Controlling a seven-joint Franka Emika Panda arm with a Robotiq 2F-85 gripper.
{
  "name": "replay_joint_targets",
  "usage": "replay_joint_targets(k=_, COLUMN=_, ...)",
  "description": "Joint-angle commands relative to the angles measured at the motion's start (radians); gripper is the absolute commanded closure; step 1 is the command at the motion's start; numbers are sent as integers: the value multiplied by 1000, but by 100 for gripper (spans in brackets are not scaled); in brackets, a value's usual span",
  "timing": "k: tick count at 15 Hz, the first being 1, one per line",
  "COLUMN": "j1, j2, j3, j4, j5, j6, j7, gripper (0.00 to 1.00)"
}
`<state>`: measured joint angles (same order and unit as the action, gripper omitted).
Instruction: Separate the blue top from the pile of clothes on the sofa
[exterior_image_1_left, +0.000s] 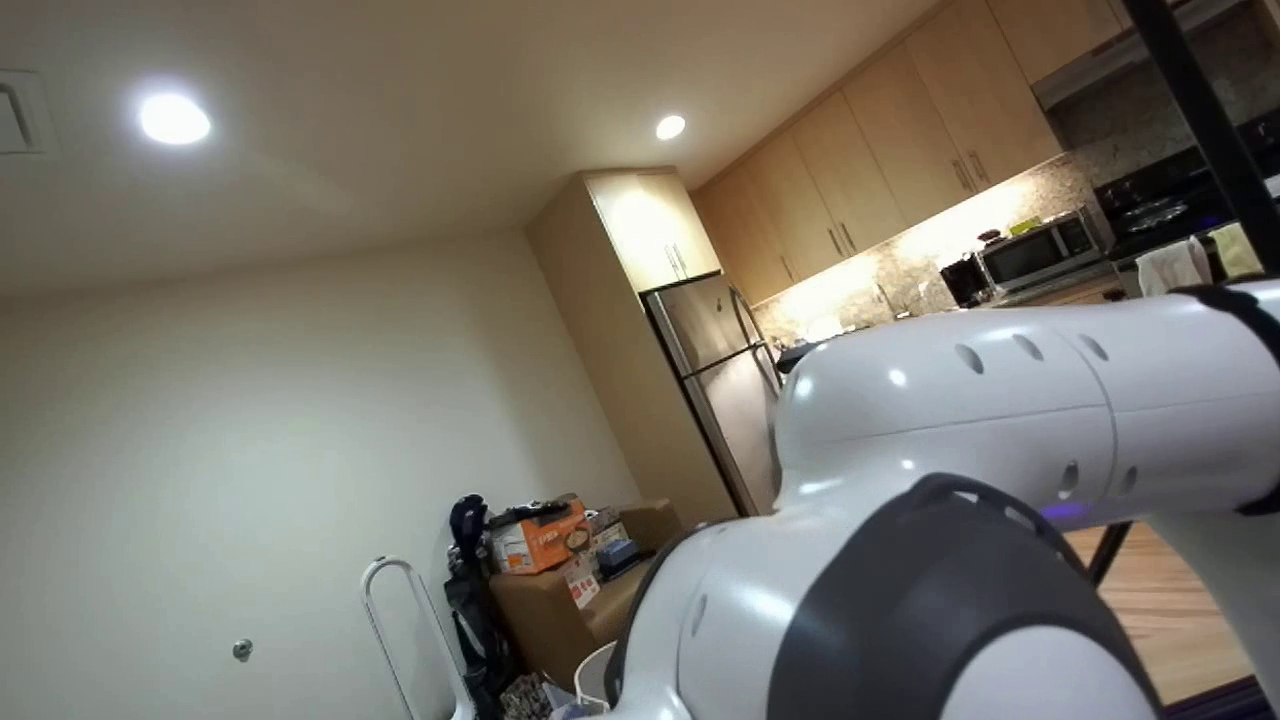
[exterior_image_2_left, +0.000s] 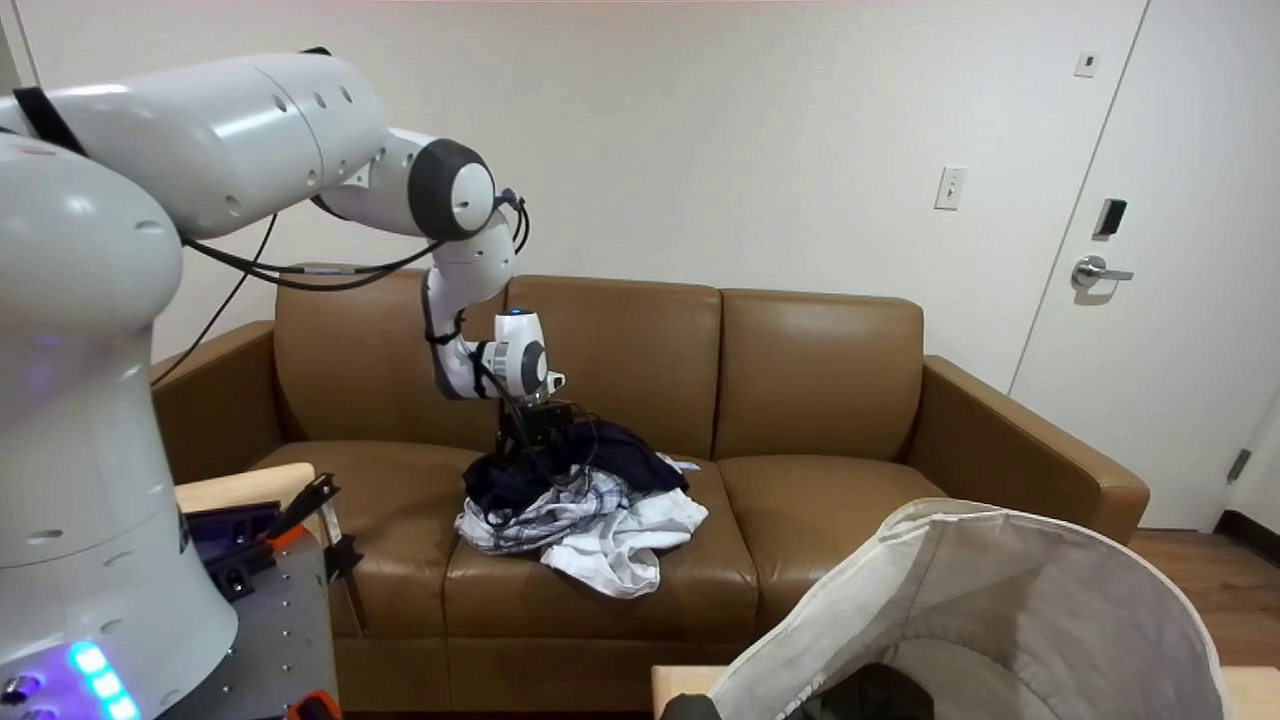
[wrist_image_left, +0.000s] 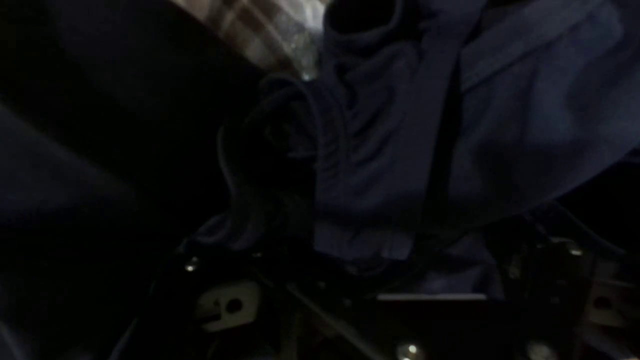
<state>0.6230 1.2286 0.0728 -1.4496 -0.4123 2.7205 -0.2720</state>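
A dark navy-blue garment, the blue top (exterior_image_2_left: 630, 457), lies at the top of the clothes pile on the brown sofa (exterior_image_2_left: 820, 500). Under and in front of it are a grey-blue plaid shirt (exterior_image_2_left: 570, 512) and a white garment (exterior_image_2_left: 625, 550). My gripper (exterior_image_2_left: 522, 440) points down into the left part of the dark cloth. In the wrist view, dark blue cloth (wrist_image_left: 380, 165) with folds and a seam fills the space ahead of the gripper (wrist_image_left: 380, 265). The fingertips are lost in dark cloth and shadow, so their opening and any hold are unclear.
A beige fabric hamper (exterior_image_2_left: 1050, 600) with a dark item inside stands in front of the sofa on a wooden surface (exterior_image_2_left: 685, 685). The sofa backrest (exterior_image_2_left: 610, 360) is close behind the pile. Cables (exterior_image_2_left: 330, 275) hang along the arm.
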Motion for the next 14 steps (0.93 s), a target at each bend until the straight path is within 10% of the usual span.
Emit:
replay_joint_targets(k=1, j1=-3, j2=63, j3=10, j4=88, j5=-16, j6=-125, j7=-44, gripper=32)
replay_joint_targets(k=10, j1=-66, j2=48, j3=84, j4=140, j5=68, j6=-229, j7=-15, gripper=90)
replay_joint_targets(k=14, j1=-133, j2=-53, j3=91, j4=117, j5=138, j6=-160, j7=33, gripper=95)
